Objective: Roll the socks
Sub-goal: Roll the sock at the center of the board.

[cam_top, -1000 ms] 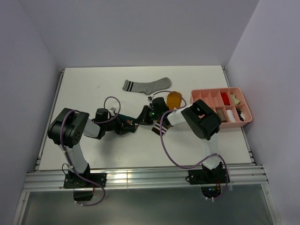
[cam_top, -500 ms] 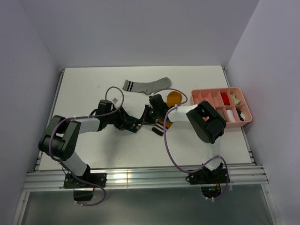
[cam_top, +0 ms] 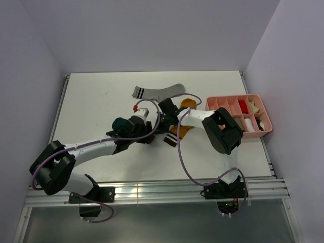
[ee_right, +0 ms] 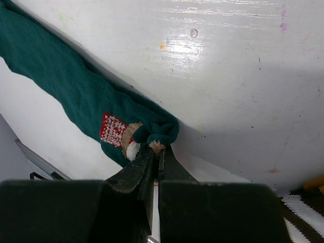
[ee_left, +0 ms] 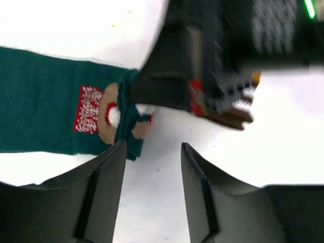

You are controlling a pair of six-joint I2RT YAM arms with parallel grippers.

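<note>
Rt wrist view, btm centre: the right gripper (ee_right: pixel 155 152) is pressing its fingers tight together, clamping on the bunched end of the teal sock (ee_right: pixel 66 83). The rest of that sock is trailing off to the upper left of the frame, lying flat on the white table (ee_right: pixel 243 76). Its red-white print patch is sitting just beside the pinch.

Left wrist view, btm centre: the left gripper (ee_left: pixel 152 157) is holding its fingers apart, w/ nothing btwn them but bare table. Its left-hand finger (ee_left: pixel 109 164) is sitting right at the sock's end; touching or not, can't tell. The teal sock is filling the left half of the frame at mid-height. The right gripper is showing as a dark, blurred block at upper centre, biting the sock's end.

Top view: both arms are meeting at mid-frame. The grey sock (cam_top: pixel 159 92) is lying flat above centre, apart from both grippers. The mustard sock (cam_top: pixel 188 104) is lying just right of centre, mostly hidden behind the rt arm, w/ its striped cuff (cam_top: pixel 171 140) peeking out below. The pink tray (cam_top: pixel 233 97) is sitting at the right edge of the table, w/ small red and white rolls in its compartments.
</note>
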